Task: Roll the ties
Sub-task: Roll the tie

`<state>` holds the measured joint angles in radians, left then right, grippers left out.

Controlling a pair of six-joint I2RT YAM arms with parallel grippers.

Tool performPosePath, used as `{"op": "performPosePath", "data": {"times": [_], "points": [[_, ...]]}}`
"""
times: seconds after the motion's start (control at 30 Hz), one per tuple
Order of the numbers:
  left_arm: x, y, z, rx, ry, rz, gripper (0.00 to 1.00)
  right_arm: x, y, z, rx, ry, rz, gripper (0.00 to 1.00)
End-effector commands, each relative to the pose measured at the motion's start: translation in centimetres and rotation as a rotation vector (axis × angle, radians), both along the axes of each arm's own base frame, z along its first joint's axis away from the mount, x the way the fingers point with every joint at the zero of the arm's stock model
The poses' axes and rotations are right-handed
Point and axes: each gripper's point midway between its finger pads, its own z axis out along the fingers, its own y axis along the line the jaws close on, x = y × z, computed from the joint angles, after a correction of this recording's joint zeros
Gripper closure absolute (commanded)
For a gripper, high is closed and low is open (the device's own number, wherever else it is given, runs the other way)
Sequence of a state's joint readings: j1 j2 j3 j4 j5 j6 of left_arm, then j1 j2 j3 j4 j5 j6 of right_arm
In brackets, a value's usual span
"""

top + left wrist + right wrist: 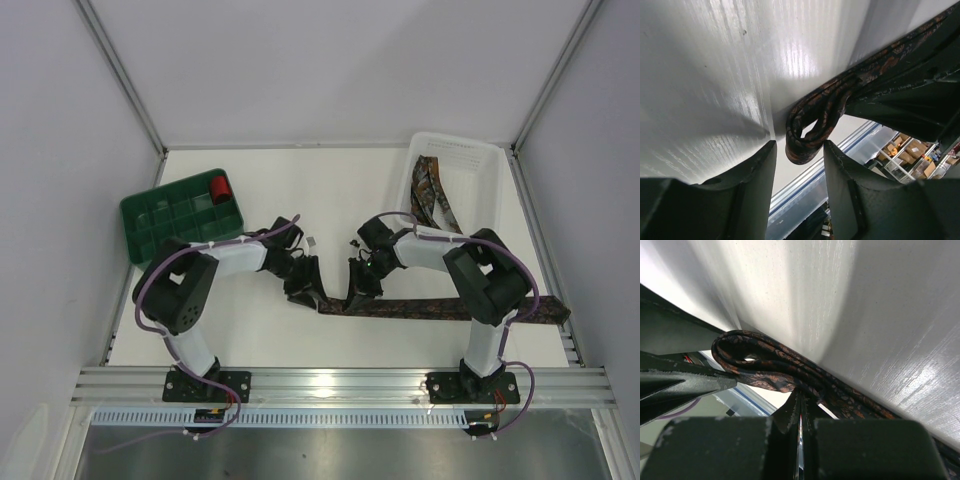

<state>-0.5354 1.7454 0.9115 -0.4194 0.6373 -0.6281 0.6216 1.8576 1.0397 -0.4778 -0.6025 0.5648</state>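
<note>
Step in hand: starting the roll at the left end of the tie (430, 309). Right gripper (800, 396) has its fingers together, clamped on the fabric just behind the first loop (760, 362). Left gripper (799, 150) has its fingers apart, straddling that loop with no grip. My call: close left on the coil and turn it rightward along the strip, with right holding tension and the edges square so the coil won't telescope. Tie lies flat on the table (300, 190), long axis left-right along the near edge. Looped end is at left; free end points right, past the right arm's base. Spare ties (432, 195) sit in the white bin (490, 160).
</note>
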Motion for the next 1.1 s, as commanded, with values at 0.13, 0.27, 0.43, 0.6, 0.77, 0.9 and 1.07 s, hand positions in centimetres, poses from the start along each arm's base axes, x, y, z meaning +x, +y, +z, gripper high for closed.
{"op": "performPosePath", "data": {"times": [0.13, 0.27, 0.43, 0.6, 0.77, 0.9, 1.07], "points": [[0.8, -1.1, -0.5, -0.024, -0.016, 0.0, 0.52, 0.7, -0.4, -1.0, -0.017, -0.023, 0.006, 0.98], [0.7, -1.2, -0.9, -0.018, -0.01, -0.002, 0.58, 0.8, -0.3, -1.0, -0.017, -0.02, 0.006, 0.99], [0.6, -0.8, -1.2, 0.0, -0.007, 0.0, 0.91, 1.1, -0.4, -1.0, -0.026, -0.031, 0.01, 0.98], [-0.2, 0.7, -1.2, 0.044, -0.008, 0.002, 0.99, 1.8, 0.2, -0.7, -0.022, -0.043, 0.019, 0.98], [-0.8, 2.3, -0.9, 0.079, -0.015, 0.011, 0.99, 2.2, 1.0, -0.3, -0.014, -0.05, 0.024, 0.98], [-1.0, 2.8, -0.3, 0.084, -0.026, 0.017, 0.99, 2.1, 1.6, -0.3, -0.012, -0.049, 0.035, 0.98], [-0.6, 3.2, 0.1, 0.108, -0.047, 0.005, 1.0, 1.7, 1.9, -0.3, -0.011, -0.046, 0.04, 0.98]]}}
